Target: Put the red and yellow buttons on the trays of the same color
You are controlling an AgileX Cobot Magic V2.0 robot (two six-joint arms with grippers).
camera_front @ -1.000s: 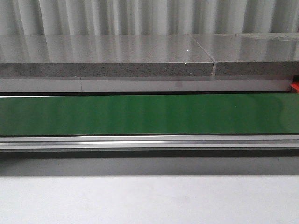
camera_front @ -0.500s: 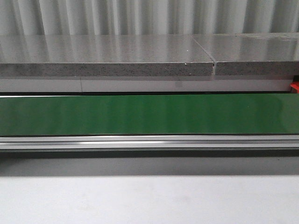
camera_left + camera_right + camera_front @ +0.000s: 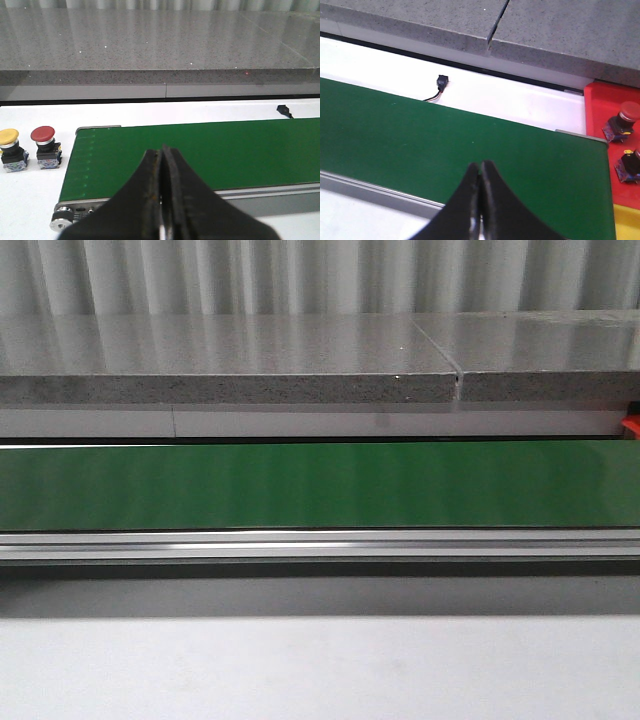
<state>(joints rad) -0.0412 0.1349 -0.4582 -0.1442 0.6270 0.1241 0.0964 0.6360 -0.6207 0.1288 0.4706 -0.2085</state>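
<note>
Front view: a long green conveyor belt (image 3: 320,485) runs across the white tabletop (image 3: 320,670) from its left edge to its right edge, framed on the near side by a silver metal rail (image 3: 320,545). Behind the belt stands a grey stone ledge (image 3: 230,365), split by a narrow seam toward the right, with a ribbed metal wall (image 3: 320,275) behind it. A small sliver of red tray (image 3: 630,426) shows at the right edge, just beyond the belt. Neither arm appears in this view.

Left wrist view: the left gripper (image 3: 161,200) hangs over the near side of the belt (image 3: 200,155) close to its left end, its two black fingers (image 3: 145,200) pressed together with nothing between them. Off the left end of the belt, on the white tabletop (image 3: 30,195), stand two push buttons side by side and slightly apart: a yellow button (image 3: 10,149) farther from the belt and a red button (image 3: 45,147) nearer to it, both upright on dark blocks. A small black plug (image 3: 284,110) lies on the tabletop behind the belt.

Right wrist view: the right gripper (image 3: 480,210) hangs over the belt (image 3: 445,150) near its right end, fingers (image 3: 495,210) likewise closed and empty. Past the belt's end lies the red tray (image 3: 600,107) with a yellow tray (image 3: 626,225) adjoining it. On the red tray sit a red-capped button (image 3: 624,120) and a second button (image 3: 630,165) whose cap colour cannot be told.
</note>
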